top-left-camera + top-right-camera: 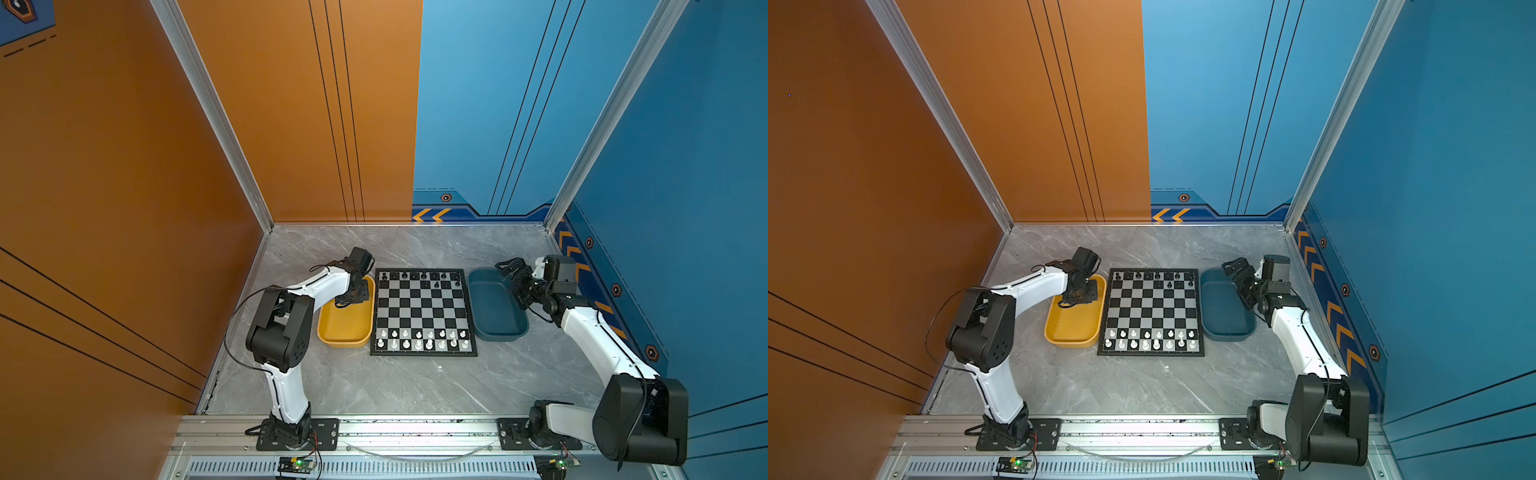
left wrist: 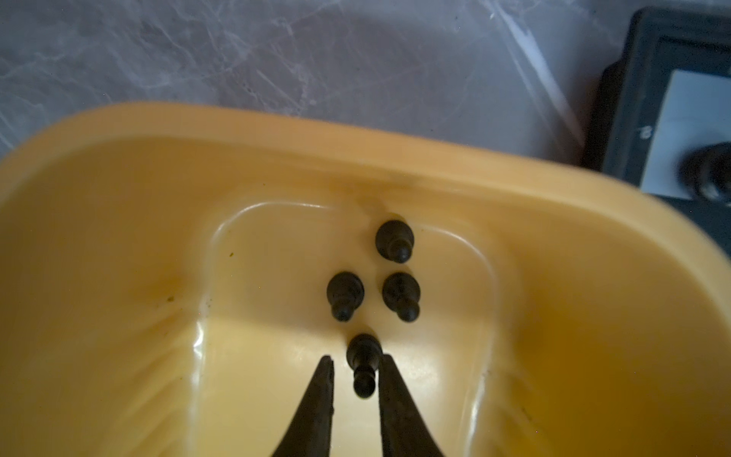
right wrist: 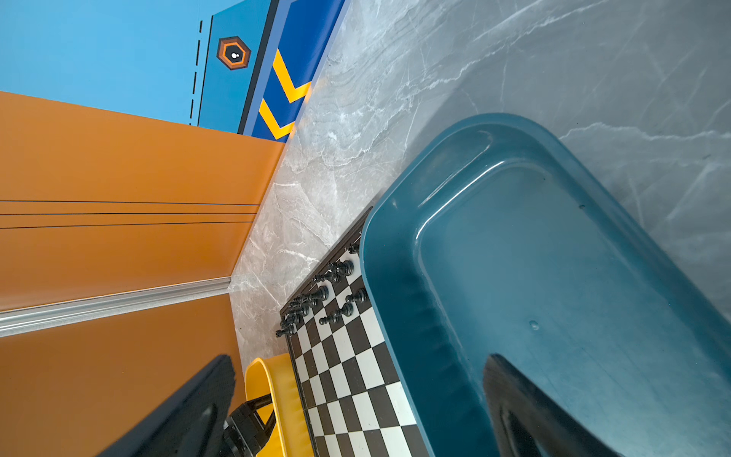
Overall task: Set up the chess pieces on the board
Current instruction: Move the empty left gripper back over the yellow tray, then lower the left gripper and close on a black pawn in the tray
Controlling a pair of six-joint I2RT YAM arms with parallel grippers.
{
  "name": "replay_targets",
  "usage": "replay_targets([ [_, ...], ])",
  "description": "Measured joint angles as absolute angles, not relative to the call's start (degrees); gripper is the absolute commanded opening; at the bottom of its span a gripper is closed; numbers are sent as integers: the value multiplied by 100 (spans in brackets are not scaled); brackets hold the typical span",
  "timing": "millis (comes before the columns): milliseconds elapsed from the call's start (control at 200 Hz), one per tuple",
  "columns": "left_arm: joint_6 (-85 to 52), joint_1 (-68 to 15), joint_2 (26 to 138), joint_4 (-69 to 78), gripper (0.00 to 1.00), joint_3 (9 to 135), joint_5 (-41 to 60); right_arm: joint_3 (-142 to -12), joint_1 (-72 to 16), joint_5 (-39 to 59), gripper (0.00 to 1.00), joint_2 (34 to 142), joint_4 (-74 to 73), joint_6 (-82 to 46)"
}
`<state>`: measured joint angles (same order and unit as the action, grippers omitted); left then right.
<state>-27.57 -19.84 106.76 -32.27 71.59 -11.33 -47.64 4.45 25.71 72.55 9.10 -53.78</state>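
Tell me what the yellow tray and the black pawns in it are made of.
The yellow tray looks like moulded plastic, semi-glossy: soft highlights along its rounded corners. The black pawns seem plastic too, smooth with faint sheen; blur leaves doubt.

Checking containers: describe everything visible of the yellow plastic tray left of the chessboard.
The glossy yellow plastic tray is a shallow rounded rectangle with sloped walls, flat on the grey marbled table close beside the chequered board. Four black pawns sit inside; the left gripper reaches in, open jaws flanking the nearest pawn.
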Motion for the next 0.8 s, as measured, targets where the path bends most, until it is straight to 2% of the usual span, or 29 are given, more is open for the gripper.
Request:
replay_targets([
  [355,-2808,-1984,10792,-3183,14,7159,-1083,-4764,445,2571,100,7255,972,-5376],
  [541,-2829,-1984,10794,-3166,0,7159,-1052,-4764,445,2571,100,7255,1000,-5378],
  [801,-2834,-1984,10722,-3166,0,7159,-1020,-4764,445,2571,100,7255,1002,-5378],
])
